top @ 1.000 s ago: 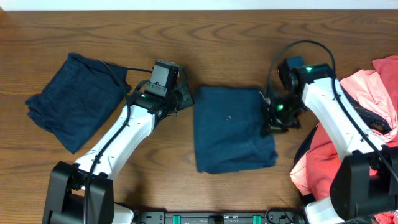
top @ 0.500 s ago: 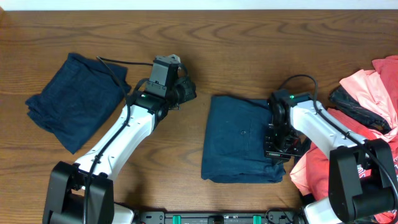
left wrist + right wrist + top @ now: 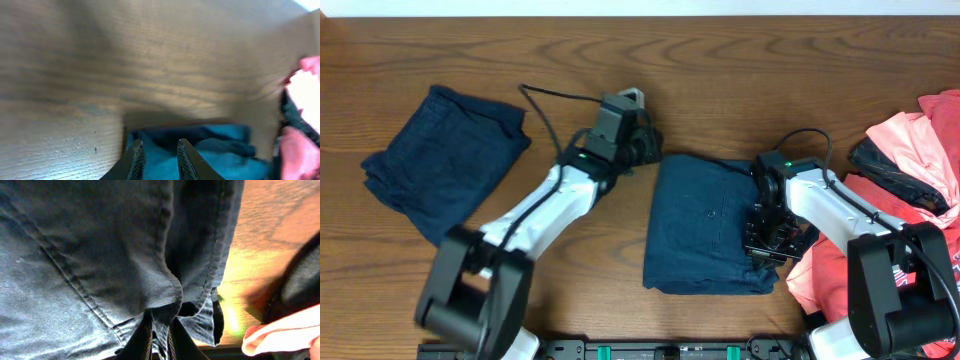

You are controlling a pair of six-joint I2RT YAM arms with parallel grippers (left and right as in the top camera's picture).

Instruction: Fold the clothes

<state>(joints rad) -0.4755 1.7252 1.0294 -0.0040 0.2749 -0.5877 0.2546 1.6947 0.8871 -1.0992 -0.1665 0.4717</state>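
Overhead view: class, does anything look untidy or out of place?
Yes. The coral-pink clothes lie in an unfolded heap at the far right, and the left navy garment sits askew with rumpled edges.

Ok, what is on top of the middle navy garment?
The right gripper sits on its right edge, just opening to let go of a fold of the navy garment. The left gripper hovers nearby. Anything underneath is covered.

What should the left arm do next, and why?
Probably lower the left gripper onto the top-left corner of the middle navy garment and pinch it. Its fingers hang slightly apart over that edge, while the right gripper is letting go of the right edge.
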